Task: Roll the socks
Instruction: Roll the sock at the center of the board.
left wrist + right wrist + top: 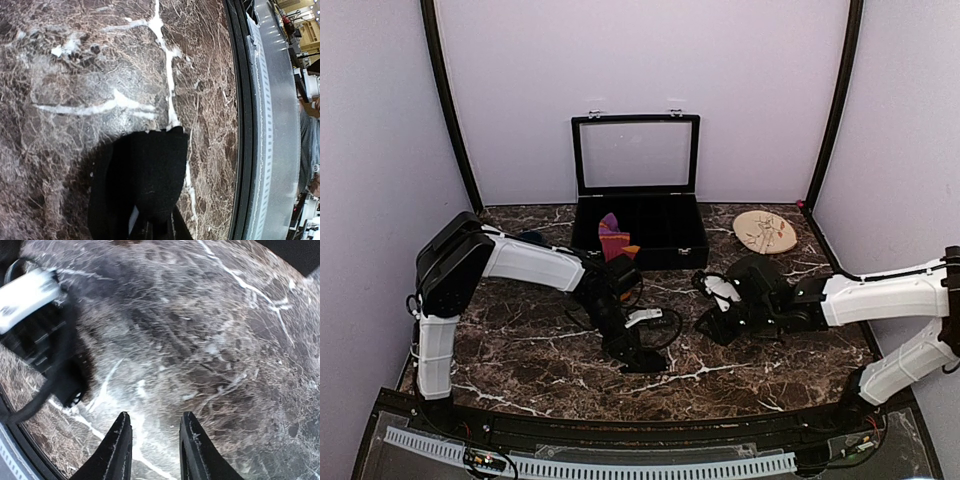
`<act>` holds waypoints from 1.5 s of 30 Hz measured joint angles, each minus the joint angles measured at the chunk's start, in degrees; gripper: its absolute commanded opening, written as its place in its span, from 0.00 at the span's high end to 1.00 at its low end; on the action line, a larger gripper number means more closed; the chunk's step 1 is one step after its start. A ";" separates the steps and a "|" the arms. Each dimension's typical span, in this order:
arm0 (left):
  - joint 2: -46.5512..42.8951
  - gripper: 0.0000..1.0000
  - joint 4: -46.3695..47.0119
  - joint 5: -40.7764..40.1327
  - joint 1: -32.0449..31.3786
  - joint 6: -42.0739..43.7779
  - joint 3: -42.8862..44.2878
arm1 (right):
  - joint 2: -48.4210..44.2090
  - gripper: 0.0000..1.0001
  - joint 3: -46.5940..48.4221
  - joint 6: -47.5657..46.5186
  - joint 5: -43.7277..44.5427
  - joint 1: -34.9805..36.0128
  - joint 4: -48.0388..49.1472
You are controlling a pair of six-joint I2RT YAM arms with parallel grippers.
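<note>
A black sock fills the lower middle of the left wrist view, bunched on the marble with one end between the jaws. My left gripper is shut on it, low over the table's front centre. From above, the sock is hard to tell from the dark gripper. The maroon-red sock, with purple bands and an orange tip, sticks up out of the black box. My right gripper stands open with nothing between its fingers, just above bare marble and right of the left gripper.
A black box with its glass lid raised stands at the back centre. A round wooden plate lies at the back right. The table's front rail runs close to the left gripper. Walls close in both sides.
</note>
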 measured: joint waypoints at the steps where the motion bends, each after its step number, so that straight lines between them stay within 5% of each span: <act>1: 0.33 1.00 -0.24 0.61 0.24 -0.11 0.26 | -0.26 0.68 -0.20 -0.09 1.27 1.38 0.22; 11: 2.36 1.00 -2.45 4.22 1.81 -0.55 1.79 | -4.94 0.67 -3.15 -2.58 11.34 11.17 1.88; 23: 4.07 1.00 -4.66 6.71 2.62 -0.55 3.30 | 7.65 0.62 3.76 -11.96 12.11 21.22 1.31; 45: 6.16 1.00 -8.37 9.35 3.82 -0.22 5.40 | 20.83 0.54 13.11 -23.76 13.22 22.45 -1.68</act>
